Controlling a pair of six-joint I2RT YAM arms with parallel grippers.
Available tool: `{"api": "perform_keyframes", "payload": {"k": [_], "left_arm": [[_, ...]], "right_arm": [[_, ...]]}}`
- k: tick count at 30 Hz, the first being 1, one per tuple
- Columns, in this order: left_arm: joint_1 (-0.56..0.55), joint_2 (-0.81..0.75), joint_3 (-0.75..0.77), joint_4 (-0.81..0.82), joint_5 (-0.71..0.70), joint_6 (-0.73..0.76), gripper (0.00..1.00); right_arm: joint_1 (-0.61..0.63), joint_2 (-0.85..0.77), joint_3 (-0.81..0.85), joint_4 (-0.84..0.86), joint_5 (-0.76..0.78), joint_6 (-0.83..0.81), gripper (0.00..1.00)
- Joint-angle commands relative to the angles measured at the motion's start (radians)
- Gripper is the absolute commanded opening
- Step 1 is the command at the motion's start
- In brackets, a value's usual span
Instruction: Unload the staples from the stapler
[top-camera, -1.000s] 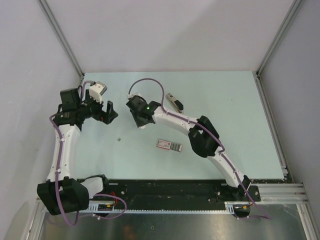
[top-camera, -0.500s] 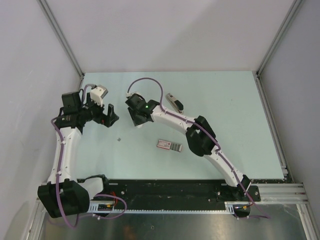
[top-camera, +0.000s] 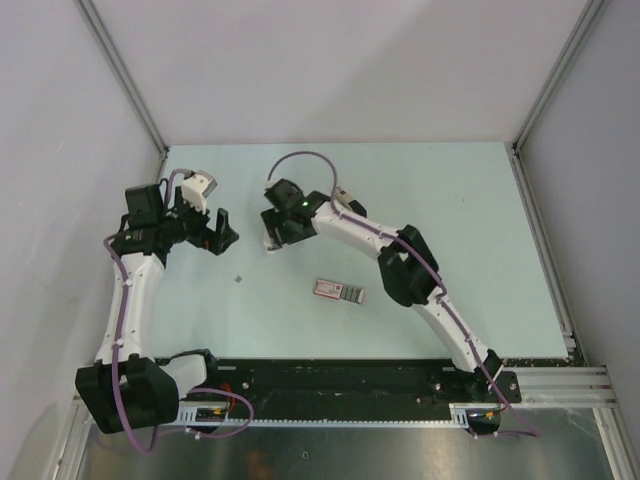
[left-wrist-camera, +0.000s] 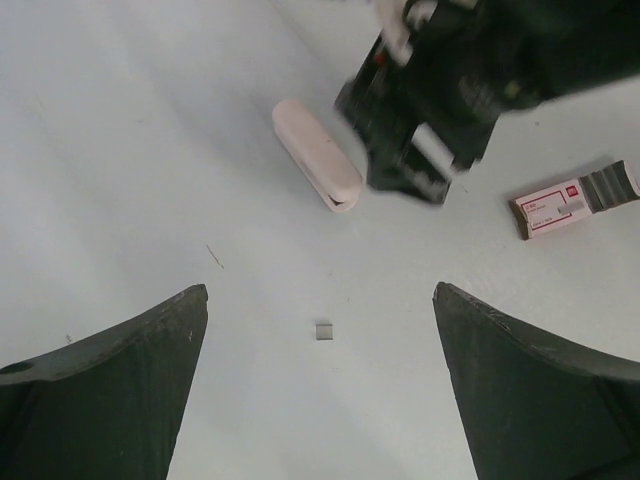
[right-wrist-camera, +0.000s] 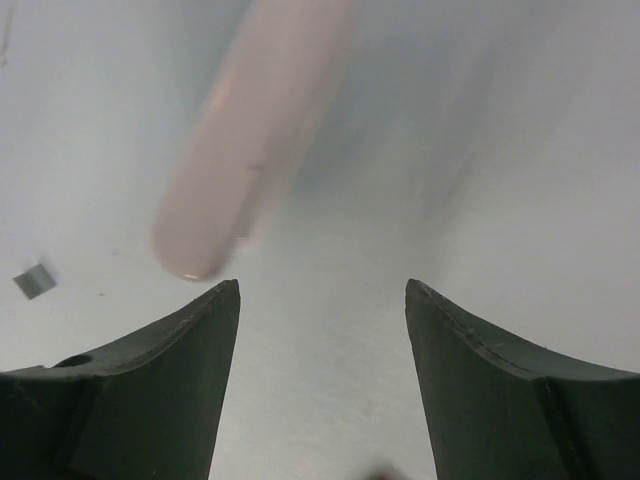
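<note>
Pale green table (top-camera: 470, 220) with white walls (top-camera: 330, 70) on three sides, arms based at the near edge. Left gripper (left-wrist-camera: 320, 293) sits in the left half of the table, toward the far left corner, fingers wide apart and holding nothing, angled down at the surface. Right gripper (right-wrist-camera: 322, 288) is just right of it, reaching in from the near right, fingers also apart and empty. Stapler (left-wrist-camera: 317, 168) lies flat on the table in the left half, closer to the far edge than the near one: white oblong shell, rounded ends, one long side showing a seam. In the left wrist view it lies just beside the right gripper's black fingers; can't tell if they touch. In the right wrist view it's blurred, ahead of the fingers and to their left, not between them. One staple bit (left-wrist-camera: 324, 331), a tiny grey square, lies alone on the table nearer the near edge than the stapler, apart from it and apart from both grippers; also seen at the left edge of the right wrist view. Thin dark sliver (left-wrist-camera: 214, 257) lies left of the bit, too small to identify. Pink-and-grey packet (top-camera: 340, 291) lies flat near the middle of the table, toward the near edge, well right of the staple bit, untouched.
</note>
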Motion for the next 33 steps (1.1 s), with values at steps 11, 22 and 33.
{"api": "perform_keyframes", "payload": {"k": [11,22,33], "left_arm": [[0.0,0.018,0.001,0.022,0.048,-0.001,1.0],[-0.079,0.018,-0.021,0.023,-0.002,0.01,0.99],[-0.132,0.021,-0.028,0.032,-0.058,0.004,1.0]], "right_arm": [[-0.291,-0.3,-0.227,0.096,0.208,-0.19,0.81],[-0.334,-0.201,-0.234,0.103,0.18,-0.23,0.75],[-0.345,-0.155,-0.239,0.098,0.154,-0.222,0.56]]}}
